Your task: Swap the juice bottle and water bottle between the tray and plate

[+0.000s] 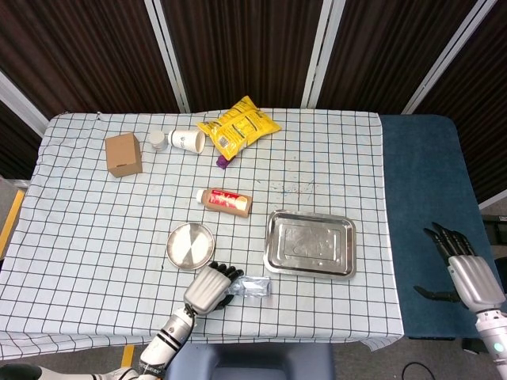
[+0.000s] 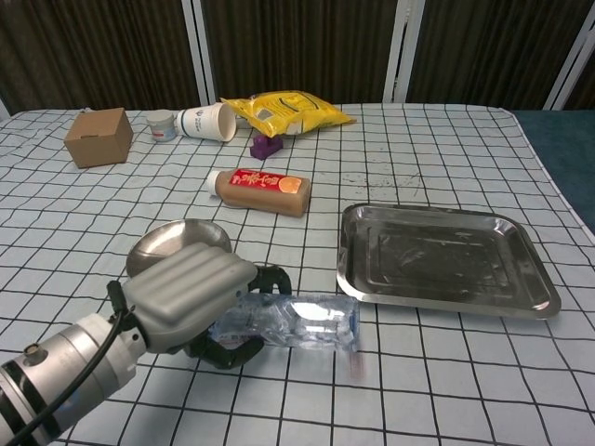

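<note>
My left hand (image 1: 211, 288) (image 2: 191, 299) grips the clear water bottle (image 1: 252, 286) (image 2: 294, 321), held lying sideways over the table's front part, in front of the tray's left corner. The round metal plate (image 1: 190, 245) (image 2: 165, 241) is bare. The rectangular metal tray (image 1: 310, 243) (image 2: 444, 257) is also bare. The juice bottle (image 1: 225, 201) (image 2: 261, 188), brown with a red label and white cap, lies on its side on the cloth behind plate and tray. My right hand (image 1: 466, 270) hangs off the table's right side with fingers spread, holding nothing.
At the back stand a cardboard box (image 1: 123, 153) (image 2: 97, 136), a small white tub (image 1: 158, 140) (image 2: 162, 124), a tipped paper cup (image 1: 187, 140) (image 2: 206, 121), a yellow snack bag (image 1: 238, 124) (image 2: 287, 110) and a small purple object (image 1: 223, 161) (image 2: 266, 145).
</note>
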Available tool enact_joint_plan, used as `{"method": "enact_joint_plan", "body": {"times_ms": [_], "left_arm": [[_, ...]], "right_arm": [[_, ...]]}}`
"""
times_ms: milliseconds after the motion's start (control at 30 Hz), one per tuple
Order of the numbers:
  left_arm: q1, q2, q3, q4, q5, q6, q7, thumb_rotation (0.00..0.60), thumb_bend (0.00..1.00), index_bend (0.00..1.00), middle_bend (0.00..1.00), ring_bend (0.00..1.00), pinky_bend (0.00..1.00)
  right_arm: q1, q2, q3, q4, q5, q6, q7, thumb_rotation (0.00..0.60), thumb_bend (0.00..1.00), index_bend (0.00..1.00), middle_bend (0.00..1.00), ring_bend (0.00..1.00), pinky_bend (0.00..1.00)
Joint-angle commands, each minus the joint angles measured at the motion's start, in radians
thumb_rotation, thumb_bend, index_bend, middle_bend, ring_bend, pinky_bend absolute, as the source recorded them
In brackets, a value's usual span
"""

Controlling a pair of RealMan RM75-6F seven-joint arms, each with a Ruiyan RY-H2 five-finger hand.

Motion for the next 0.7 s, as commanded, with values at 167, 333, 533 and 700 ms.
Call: {"method": "enact_joint_plan", "body": {"times_ms": [167,333,533,700], "left_arm": [[0.005,-0.007,0.01,-0.015,-0.015,-0.018,0.014,0.6,0.42,0.01,0.14,0.1,0.27],[0.01,0.008,0.012,-0.048,-0.013,-0.012,0.02,0.6,0.42,0.0,0.12,0.02,0.17],[0.001,0.067,-0.016,-0.142,0.025,0.029,0.072,0.6,0.42,0.0,0.12,0.02,0.17],[-0.082,0.105,-0.182,-0.077,-0.045,-0.022,0.086,0.6,0.42,0.0,0.13,0.01,0.14]], "right_arm": [[-0.004,0.004,0.002,-0.003,-0.006,-0.003,0.0,0.6,0.24,0.0,0.0,0.0,0.1],[-0.002,0.003,0.004,-0.002,-0.004,-0.018,-0.01,0.6,0.24,0.0,0.0,0.0,0.1],[-0.01,0.01,0.008,-0.009,-0.007,-0.009,-0.006,0.6,0.24,0.0,0.0,0.0,0.1],[-0.002,0.019,0.009,-0.002,0.001,-0.039,0.028,0.6,0.24,0.0,0.0,0.0,0.1]]}}
